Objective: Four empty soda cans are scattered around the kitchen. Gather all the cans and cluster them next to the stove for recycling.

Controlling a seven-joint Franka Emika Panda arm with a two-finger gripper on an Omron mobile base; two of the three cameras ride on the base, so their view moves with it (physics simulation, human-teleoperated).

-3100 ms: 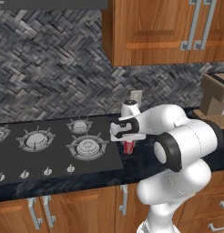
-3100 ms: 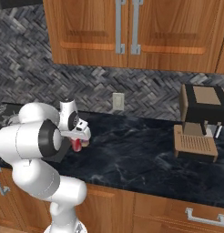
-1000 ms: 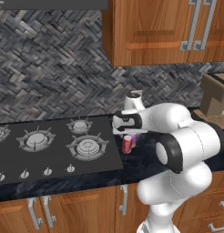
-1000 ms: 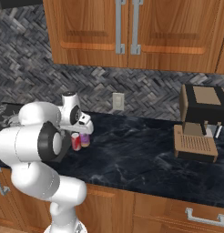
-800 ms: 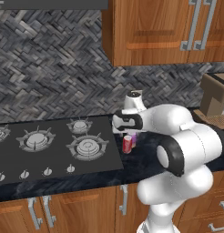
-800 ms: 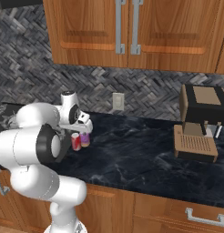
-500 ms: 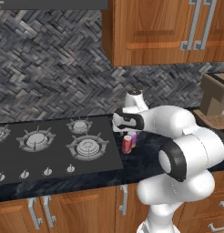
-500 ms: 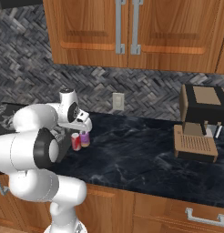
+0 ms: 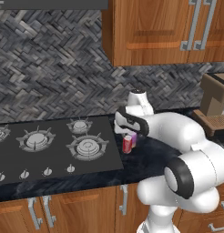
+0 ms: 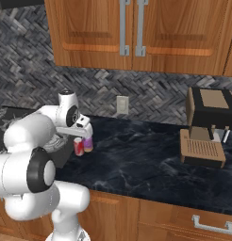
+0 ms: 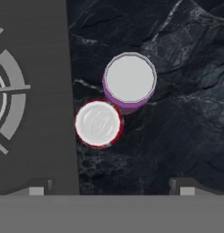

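Cans are seen just right of the stove [image 9: 54, 150] edge on the black counter [image 10: 151, 164]: a red can [image 11: 98, 124] touching a purple can [image 11: 129, 81]. The gripper [image 11: 111, 187] is held above them, jaws wide apart, nothing grasped. A coffee machine [image 10: 207, 126] stands well right of the stove.

Two soda cans [image 11: 98, 124] [image 11: 130, 81], one stove [image 9: 54, 150], one coffee machine [image 10: 207, 124]

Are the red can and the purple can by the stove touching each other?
Cannot tell. In the hand view the red can and purple can overlap at the rims with no visible gap, but seen from above that does not prove contact.
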